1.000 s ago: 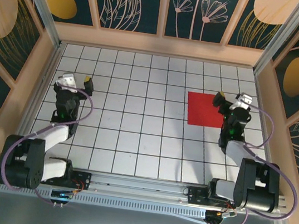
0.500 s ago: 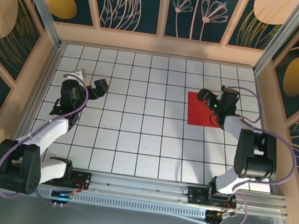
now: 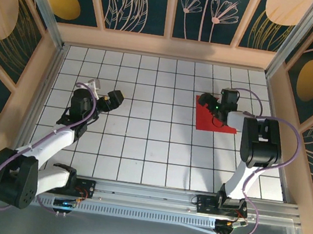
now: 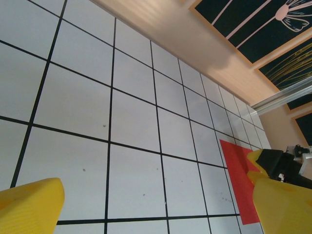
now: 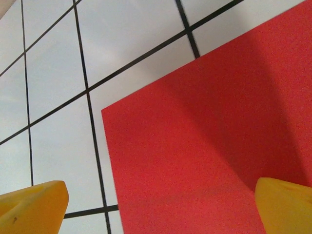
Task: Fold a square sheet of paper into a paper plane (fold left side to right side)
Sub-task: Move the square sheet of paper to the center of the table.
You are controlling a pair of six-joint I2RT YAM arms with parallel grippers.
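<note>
My left gripper (image 3: 112, 100) hangs spread wide over the table (image 3: 140, 144), left of centre. Farther back, at right, my right gripper (image 3: 209, 101) is also spread, over the square sheet of paper (image 3: 207, 123). It hides the sheet's upper right part, and I cannot judge contact.

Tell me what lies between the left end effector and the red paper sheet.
Nothing but bare gridded table; the top external view shows that stretch between the left end effector and the square sheet of paper free of objects.
</note>
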